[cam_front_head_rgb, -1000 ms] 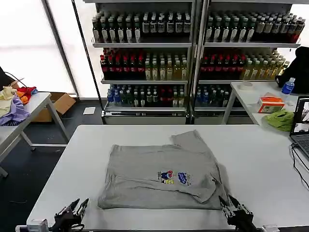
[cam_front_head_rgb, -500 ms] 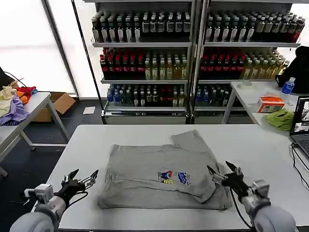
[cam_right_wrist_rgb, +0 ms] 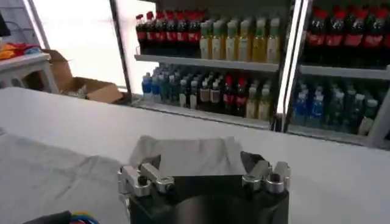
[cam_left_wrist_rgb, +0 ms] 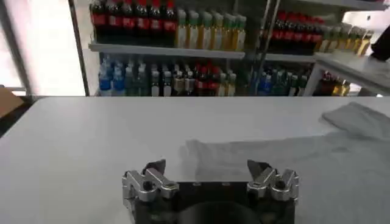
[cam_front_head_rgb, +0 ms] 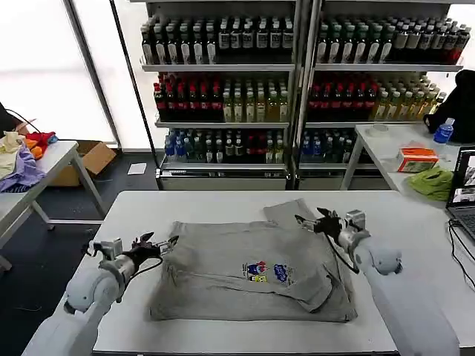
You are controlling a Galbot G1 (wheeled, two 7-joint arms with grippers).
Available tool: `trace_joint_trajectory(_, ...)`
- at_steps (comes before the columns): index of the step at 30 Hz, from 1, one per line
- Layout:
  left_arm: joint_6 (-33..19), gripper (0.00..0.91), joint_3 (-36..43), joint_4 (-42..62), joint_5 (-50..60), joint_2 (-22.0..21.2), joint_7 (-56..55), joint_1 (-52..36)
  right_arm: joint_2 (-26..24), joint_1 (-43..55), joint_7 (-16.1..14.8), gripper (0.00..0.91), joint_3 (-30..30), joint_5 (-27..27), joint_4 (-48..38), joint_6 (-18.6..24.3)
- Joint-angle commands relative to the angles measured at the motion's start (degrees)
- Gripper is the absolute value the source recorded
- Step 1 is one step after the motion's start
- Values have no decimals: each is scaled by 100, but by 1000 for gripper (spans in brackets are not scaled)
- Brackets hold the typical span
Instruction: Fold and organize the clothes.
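Note:
A light grey T-shirt with a small multicoloured chest print lies partly folded on the white table, one sleeve sticking out toward the far side. My left gripper hovers open just off the shirt's left far corner; the left wrist view shows that gripper facing the shirt's edge. My right gripper is open above the far right shoulder, beside the sleeve. The right gripper has the sleeve just ahead of its fingers. Neither holds anything.
Shelves of bottles stand behind the table. A side table at the right carries a green cloth, an orange box and a laptop. On a left table lies a coloured fabric pile. Bare tabletop surrounds the shirt.
Both arms have swung from the table's near edge up to the shirt's far side, the left to its left corner, the right to the shoulder by the sleeve. The shirt has not moved.

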Motion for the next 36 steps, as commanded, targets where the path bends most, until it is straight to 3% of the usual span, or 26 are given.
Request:
trace_joint_trajectory(1,-101,907,676,1363,260,-76,215,-1057,468,876,-107,907,-327,-314,-1332,49)
trace_joint_trajectory(18,-161,907,713,1636,245,-419,194,-1226,1078,888,24,907,43,-868,-2267,248)
trace_joint_trajectory(20,-162,897,794,1644,243,-464,203,-1232,1139,944,63,353,86,-838,-2361,209)
trace_joint_trajectory(21,-166,776,812,1641,234,-473,210,-1230,1159,960,75,0,106,-824,-2390,197)
trace_joint_trajectory(22,-173,605,836,1634,214,-492,253,-1222,1180,974,104,0,125,-824,-2410,178)
trace_joint_trajectory(23,-166,212,867,1599,196,-500,267,-1208,1215,977,134,0,139,-824,-2420,177)
trace_joint_trajectory(25,-156,10,906,1560,198,-500,292,-1190,1236,963,168,0,148,-831,-2408,170)
trace_joint_trajectory(36,-269,10,971,1658,19,-584,293,-1167,1228,789,167,0,171,-757,-2176,144)
